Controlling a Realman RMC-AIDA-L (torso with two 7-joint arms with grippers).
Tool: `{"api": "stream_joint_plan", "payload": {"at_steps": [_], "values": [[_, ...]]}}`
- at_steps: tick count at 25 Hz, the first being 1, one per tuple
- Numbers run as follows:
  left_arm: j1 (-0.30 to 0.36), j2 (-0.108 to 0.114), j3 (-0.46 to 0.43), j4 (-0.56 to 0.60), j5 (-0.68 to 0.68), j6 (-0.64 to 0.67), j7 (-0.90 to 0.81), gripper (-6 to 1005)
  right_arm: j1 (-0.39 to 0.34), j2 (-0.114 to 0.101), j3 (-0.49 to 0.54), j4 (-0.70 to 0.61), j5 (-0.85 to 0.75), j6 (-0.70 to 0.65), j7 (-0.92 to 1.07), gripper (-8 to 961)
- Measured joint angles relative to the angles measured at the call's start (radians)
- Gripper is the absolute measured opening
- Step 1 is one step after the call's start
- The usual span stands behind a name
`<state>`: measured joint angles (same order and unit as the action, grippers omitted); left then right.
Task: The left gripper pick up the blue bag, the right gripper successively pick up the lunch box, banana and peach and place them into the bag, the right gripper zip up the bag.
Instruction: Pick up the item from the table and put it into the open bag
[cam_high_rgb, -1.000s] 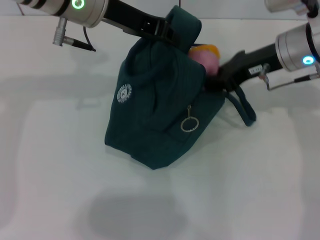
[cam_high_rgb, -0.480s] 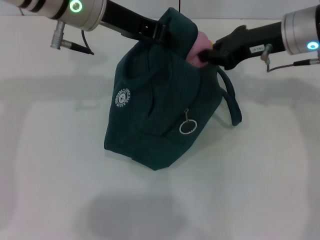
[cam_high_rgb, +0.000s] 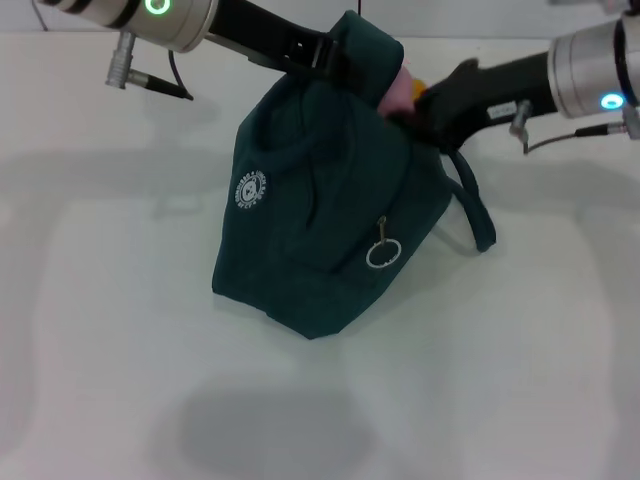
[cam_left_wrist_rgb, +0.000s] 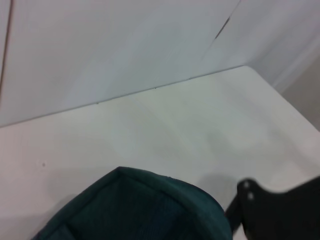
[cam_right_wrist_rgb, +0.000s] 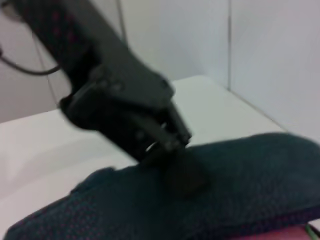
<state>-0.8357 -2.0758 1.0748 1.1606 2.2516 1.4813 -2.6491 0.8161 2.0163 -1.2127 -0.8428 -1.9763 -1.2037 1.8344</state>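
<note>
The blue bag stands tilted on the white table, its top fold pinched by my left gripper, which is shut on the fabric. The right wrist view shows that same left gripper biting the bag. At the bag's mouth the pink peach shows, with a bit of yellow-orange banana behind it. My right gripper is pressed against the opening right beside the peach; its fingertips are hidden by the bag's edge. The lunch box is out of view.
A metal ring zipper pull hangs on the bag's front. One rope handle droops to the right under my right arm. White table spreads around the bag; a wall rises behind it.
My right gripper rose a little at the bag's opening beside the peach. The bag swung a little left, then back right. The left gripper kept its hold.
</note>
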Motion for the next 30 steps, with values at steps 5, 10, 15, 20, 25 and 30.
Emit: {"api": "stream_joint_plan", "payload": {"at_steps": [5,10,15,20,25,30], "values": [[0.008,0.008,-0.011,0.020,-0.029,0.000,0.000,36,-0.015,0.003,-0.008,-0.009,0.024,-0.015,-0.044,91],[0.010,0.010,-0.025,0.022,-0.033,0.001,0.003,36,-0.056,0.002,0.002,-0.041,0.087,0.002,-0.104,100],[0.008,0.011,-0.025,0.022,-0.033,0.001,0.003,36,-0.069,0.002,-0.004,-0.033,0.132,0.020,-0.153,110],[0.006,0.008,-0.023,0.022,-0.034,0.001,0.003,36,-0.062,0.005,-0.006,-0.008,0.134,0.039,-0.154,119],[0.005,0.004,-0.019,0.022,-0.035,0.004,0.002,36,-0.062,0.009,-0.016,0.027,0.152,0.113,-0.155,128],[0.007,0.001,-0.022,0.022,-0.037,0.015,0.002,36,-0.051,0.009,-0.051,0.049,0.190,0.141,-0.156,138]]}}
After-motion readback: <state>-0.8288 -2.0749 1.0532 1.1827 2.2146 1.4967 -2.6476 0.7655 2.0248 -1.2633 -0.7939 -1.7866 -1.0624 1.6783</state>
